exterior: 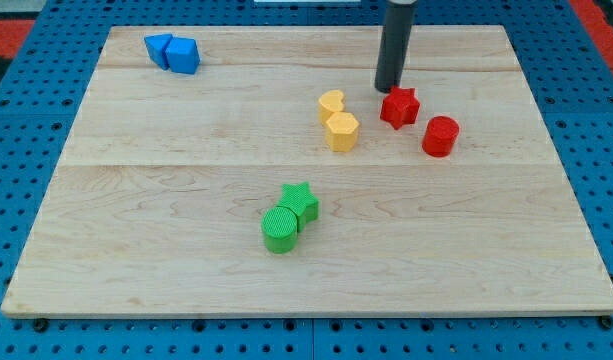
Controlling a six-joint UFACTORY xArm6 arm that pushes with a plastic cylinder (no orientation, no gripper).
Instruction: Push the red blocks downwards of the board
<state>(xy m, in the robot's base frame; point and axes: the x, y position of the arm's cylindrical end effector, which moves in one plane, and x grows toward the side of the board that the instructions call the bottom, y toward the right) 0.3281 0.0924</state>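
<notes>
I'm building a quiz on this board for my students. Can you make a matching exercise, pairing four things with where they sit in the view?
Things:
1. blue blocks
2. green cylinder
3. red cylinder
4. my tip

Places:
A. just above the red star, at its upper left edge
B. top left corner of the board
C. right of the red star, a little lower, apart from it
D. below centre, touching the green star

Pairs: 1-B, 2-D, 3-C, 4-A
</notes>
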